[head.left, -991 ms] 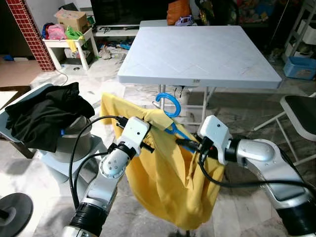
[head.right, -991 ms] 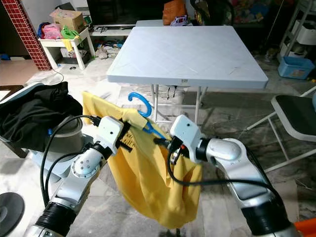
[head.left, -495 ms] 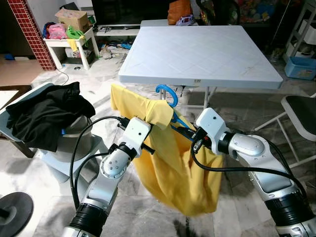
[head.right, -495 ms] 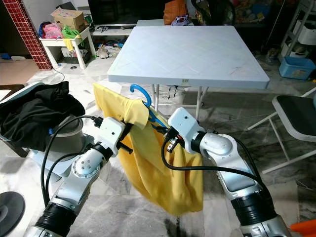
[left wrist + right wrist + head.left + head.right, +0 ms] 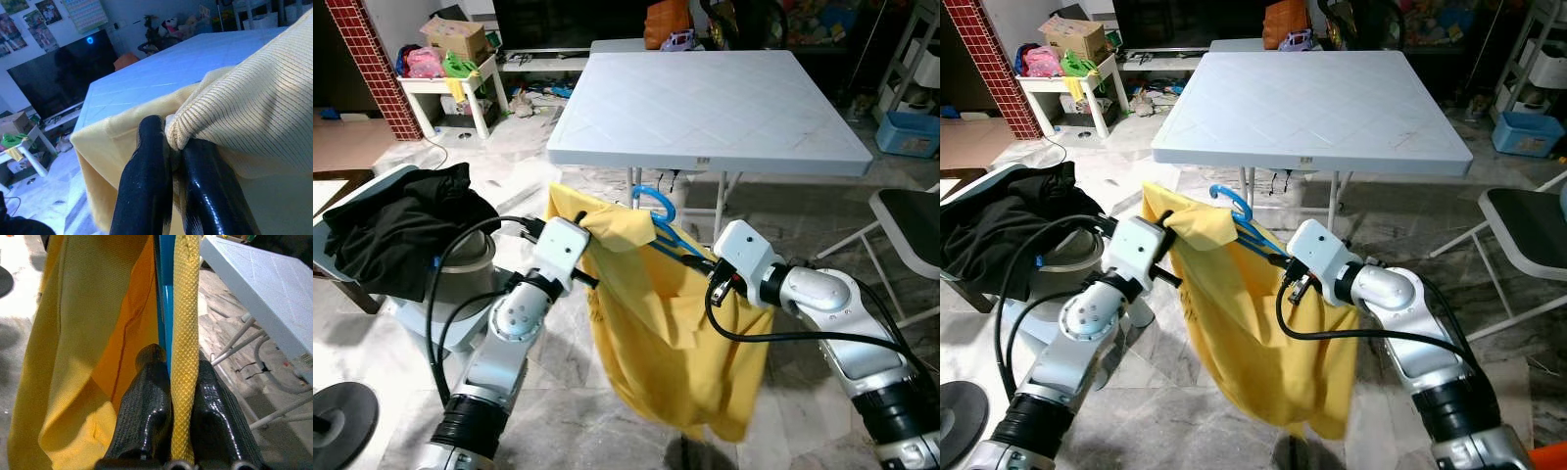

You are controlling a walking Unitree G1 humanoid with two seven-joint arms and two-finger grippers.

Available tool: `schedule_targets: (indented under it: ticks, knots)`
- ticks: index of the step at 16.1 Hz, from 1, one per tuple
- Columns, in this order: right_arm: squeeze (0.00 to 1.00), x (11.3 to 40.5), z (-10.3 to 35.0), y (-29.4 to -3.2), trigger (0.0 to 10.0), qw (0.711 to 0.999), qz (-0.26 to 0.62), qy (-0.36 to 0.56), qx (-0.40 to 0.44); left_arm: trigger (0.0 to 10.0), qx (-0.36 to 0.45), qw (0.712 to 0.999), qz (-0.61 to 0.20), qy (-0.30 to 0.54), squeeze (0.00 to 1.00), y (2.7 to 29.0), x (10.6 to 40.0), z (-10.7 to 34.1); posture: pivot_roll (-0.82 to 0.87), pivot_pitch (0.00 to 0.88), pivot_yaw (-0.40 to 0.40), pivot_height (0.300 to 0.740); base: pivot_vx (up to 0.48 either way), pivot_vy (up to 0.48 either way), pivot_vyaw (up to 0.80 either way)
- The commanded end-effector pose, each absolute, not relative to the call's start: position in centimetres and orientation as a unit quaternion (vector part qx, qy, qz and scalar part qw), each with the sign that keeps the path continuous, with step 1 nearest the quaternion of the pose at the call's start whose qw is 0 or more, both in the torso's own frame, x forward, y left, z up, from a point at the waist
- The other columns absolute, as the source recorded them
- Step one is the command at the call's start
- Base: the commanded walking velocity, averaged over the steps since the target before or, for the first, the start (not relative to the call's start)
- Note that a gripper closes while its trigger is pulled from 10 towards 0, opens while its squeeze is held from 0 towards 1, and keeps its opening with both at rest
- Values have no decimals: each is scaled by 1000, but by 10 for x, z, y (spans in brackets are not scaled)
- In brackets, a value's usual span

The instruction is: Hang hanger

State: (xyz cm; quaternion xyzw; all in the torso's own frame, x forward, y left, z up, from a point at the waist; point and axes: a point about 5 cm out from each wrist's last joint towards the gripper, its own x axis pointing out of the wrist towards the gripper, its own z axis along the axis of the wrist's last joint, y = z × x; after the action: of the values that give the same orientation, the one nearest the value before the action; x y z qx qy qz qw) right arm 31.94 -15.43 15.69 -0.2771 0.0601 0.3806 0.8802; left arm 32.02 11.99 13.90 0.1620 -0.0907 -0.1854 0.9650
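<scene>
Hanger: a blue hanger [image 5: 658, 211] sits at the centre of the head view, hook uppermost, just in front of the near edge of the table; its arm slopes down toward 4 o'clock into the cloth.
Garment: a yellow shirt [image 5: 675, 333] is draped over the hanger and hangs in a long fold toward 6 o'clock, clear of the floor.
Left gripper: the left gripper [image 5: 171, 161] is at 9 o'clock of the hanger, fingers pressed together on a bunched fold of the shirt's upper edge.
Left arm: the forearm rises from 7 o'clock, elbow bent, wrist tipped up toward the cloth, a black cable looping beside it.
Right gripper: the right gripper [image 5: 171, 396] is at 4 o'clock of the hook, fingers pinched on a yellow hem, the blue hanger arm running just beside it.
Right arm: it reaches in from 4 o'clock, elbow out, forearm nearly level.
Table: a white folding table [image 5: 783, 147] stands at 12 o'clock, near the hook.
Left side: dark clothes [image 5: 401, 230] are heaped at 9 o'clock.
Right side: a folding chair [image 5: 911, 230] stands at 3 o'clock.
</scene>
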Motion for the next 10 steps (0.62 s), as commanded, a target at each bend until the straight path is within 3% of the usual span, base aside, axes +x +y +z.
schedule_targets:
  ticks: [1, 6, 10]
  knots:
    - [0, 328, 172, -171, 10000, 891, 339, 44, -298, 0, 161, 975, -128, -88, 0, 148, 324, 144, -17, 0, 32, 740, 0, 0, 0]
    - [0, 324, 179, -195, 10000, 860, 376, 48, -342, 0, 192, 976, -61, -80, 0, 190, 331, 153, -16, 0, 36, 740, 0, 0, 0]
    - [0, 308, 190, -225, 10000, 815, 439, 85, -368, 0, 205, 975, -32, -78, 0, 209, 336, 161, -28, 0, 47, 740, 0, 0, 0]
